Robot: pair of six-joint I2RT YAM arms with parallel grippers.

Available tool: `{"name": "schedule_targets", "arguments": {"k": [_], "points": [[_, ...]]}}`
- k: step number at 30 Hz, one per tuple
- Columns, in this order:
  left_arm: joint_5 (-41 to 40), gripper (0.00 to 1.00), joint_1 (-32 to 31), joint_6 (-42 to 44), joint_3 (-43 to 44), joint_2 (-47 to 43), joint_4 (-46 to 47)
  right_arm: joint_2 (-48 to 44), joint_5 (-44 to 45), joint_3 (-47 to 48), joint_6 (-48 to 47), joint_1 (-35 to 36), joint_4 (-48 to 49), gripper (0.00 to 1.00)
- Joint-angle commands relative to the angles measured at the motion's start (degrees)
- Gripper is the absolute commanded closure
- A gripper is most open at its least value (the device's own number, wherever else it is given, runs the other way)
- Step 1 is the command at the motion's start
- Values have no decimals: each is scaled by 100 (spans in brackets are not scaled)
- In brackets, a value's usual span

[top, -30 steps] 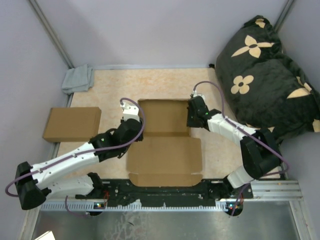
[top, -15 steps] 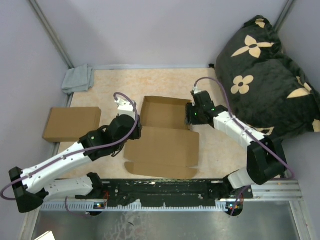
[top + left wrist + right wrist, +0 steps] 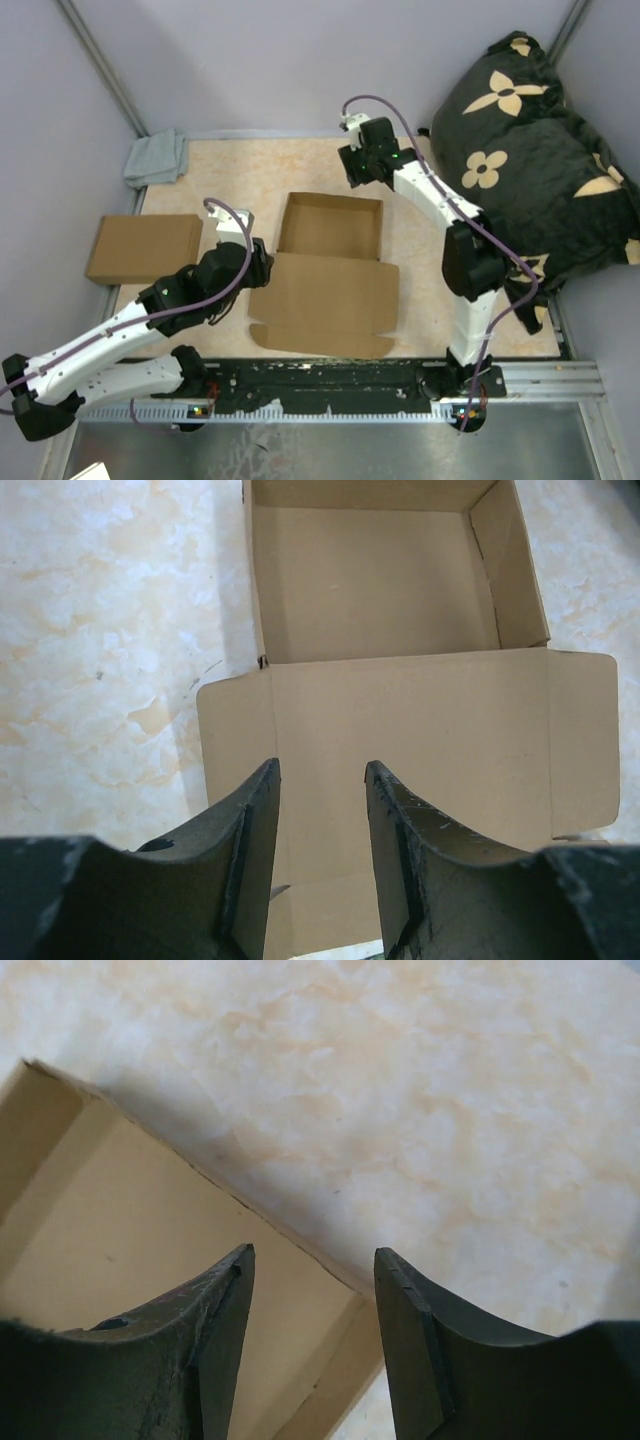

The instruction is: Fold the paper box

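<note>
The paper box point(image 3: 330, 228) is brown cardboard in the middle of the table, its shallow tray standing with walls up. Its lid panel point(image 3: 325, 305) lies open and flat toward me, with small side flaps. My left gripper point(image 3: 262, 262) is open and empty at the box's left side, apart from it. In the left wrist view the gripper point(image 3: 320, 770) hovers over the lid panel point(image 3: 420, 740), with the tray point(image 3: 370, 580) beyond. My right gripper point(image 3: 352, 172) is open and empty above the table just past the tray's far right corner. The right wrist view point(image 3: 313, 1253) shows that corner point(image 3: 150, 1250) below it.
A second flat brown cardboard box point(image 3: 145, 247) lies at the left table edge. A small grey cloth point(image 3: 157, 158) sits at the far left corner. A large black cushion with tan flowers point(image 3: 530, 140) fills the right side. Grey walls close in the table.
My right gripper left the tray's right wall and rose toward the far side. My left gripper rose a little and moved slightly left. The box shifted slightly toward the far side.
</note>
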Motion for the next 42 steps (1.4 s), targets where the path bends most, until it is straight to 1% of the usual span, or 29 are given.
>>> {"name": "schedule_targets", "arguments": {"k": [1, 4, 8, 18, 21, 23, 26, 30, 32, 35, 39, 40, 41, 42], "points": [[45, 54, 2, -223, -149, -195, -14, 517, -918, 485, -1105, 3, -237, 48], [16, 54, 2, -252, -208, -187, -107, 699, -1204, 469, -1206, 20, -97, 48], [-19, 54, 2, -213, -222, -170, -198, 1038, -1251, 591, -1184, 39, 106, 48], [-80, 54, 2, -396, -396, -253, -297, 1966, -1240, 1298, -1105, 99, -32, 48], [-41, 54, 3, -457, -463, -280, -261, 2040, -1031, 1338, -931, 102, -120, 53], [1, 54, 5, -471, -519, -280, -198, 1977, -797, 1226, -836, 100, -165, 59], [112, 55, 2, -455, -567, -265, -34, 1709, -238, 808, -589, 40, -195, 72], [268, 55, 7, -381, -619, -154, 276, 950, 112, -251, -125, -251, 8, 81], [383, 55, 5, -322, -630, -48, 447, 618, 300, -746, 215, -475, -45, 85], [568, 55, 4, -253, -610, 121, 680, 124, 434, -1384, 616, -801, -412, 86], [769, 56, 7, -209, -587, 321, 941, -718, 687, -2463, 1277, -976, -578, 86], [801, 56, 8, -213, -584, 365, 1009, -975, 574, -2886, 1530, -983, -566, 86], [831, 56, 7, -215, -583, 397, 1050, -1249, 222, -3250, 1762, -971, -465, 85], [849, 56, 9, -240, -580, 442, 1078, -1599, -327, -3614, 2051, -911, -307, 83]]}}
